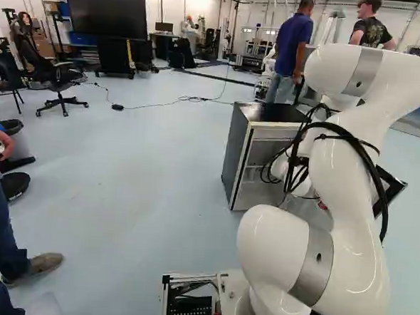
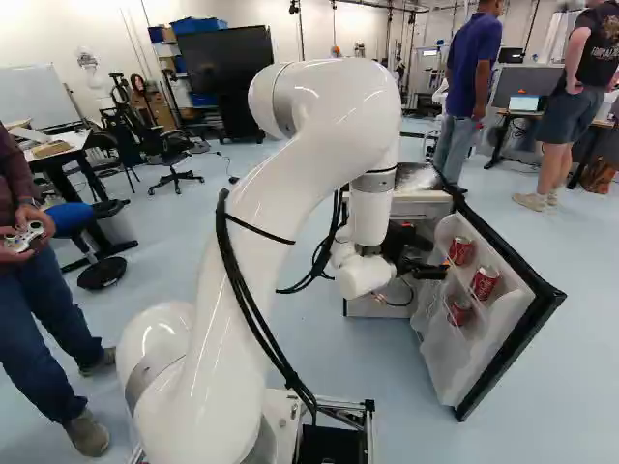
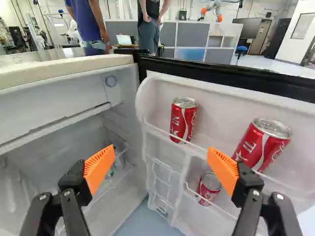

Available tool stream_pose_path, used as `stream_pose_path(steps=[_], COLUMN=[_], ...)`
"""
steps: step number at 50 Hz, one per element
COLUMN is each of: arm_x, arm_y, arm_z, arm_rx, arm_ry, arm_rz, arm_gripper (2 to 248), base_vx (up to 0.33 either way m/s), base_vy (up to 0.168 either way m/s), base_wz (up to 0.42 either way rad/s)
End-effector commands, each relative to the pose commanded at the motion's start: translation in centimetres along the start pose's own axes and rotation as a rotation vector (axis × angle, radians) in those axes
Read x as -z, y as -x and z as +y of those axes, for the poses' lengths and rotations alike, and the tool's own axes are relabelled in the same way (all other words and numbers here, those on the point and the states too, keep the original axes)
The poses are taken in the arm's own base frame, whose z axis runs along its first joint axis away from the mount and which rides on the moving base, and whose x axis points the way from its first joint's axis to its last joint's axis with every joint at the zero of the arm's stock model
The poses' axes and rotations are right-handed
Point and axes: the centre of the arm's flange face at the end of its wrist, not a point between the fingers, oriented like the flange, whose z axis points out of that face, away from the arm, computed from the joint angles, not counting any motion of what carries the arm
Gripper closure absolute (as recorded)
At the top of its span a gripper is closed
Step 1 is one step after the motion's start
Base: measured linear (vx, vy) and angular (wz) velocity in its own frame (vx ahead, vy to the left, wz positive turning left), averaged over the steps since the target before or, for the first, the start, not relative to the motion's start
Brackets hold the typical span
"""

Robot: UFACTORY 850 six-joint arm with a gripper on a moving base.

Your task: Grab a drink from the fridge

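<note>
Gripper (image 3: 161,148) agape, orange pads (image 3: 98,166) well apart with nothing between. Best to straddle the upper can (image 3: 183,125) near the hinge edge of the fridge door (image 3: 216,114), keeping both pads above the front rail (image 3: 162,131) and square to the sides; then squeeze gently and lift clear of that rail before backing out.

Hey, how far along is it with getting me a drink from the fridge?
The fridge door already stands open. The hand is empty, its two fingers spread. One red can, a second can and, lower down, a third can all sit in the door. Gripping one and lifting it out are left.
</note>
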Motion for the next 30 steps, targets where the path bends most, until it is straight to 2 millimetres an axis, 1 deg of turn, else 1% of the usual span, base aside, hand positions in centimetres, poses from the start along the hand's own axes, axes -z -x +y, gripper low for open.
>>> stream_pose_path(steps=[19, 30], arm_x=[-1.2, -2.1], arm_y=[-1.8, -1.9], arm_z=[-0.5, -0.7], arm_rx=[-0.014, -0.019], arm_ry=[0.006, 0.011], arm_rz=[0.013, 0.007], arm_gripper=[3, 3], base_vx=[0.0, 0.0], base_vy=[0.0, 0.0], base_wz=[0.0, 0.0])
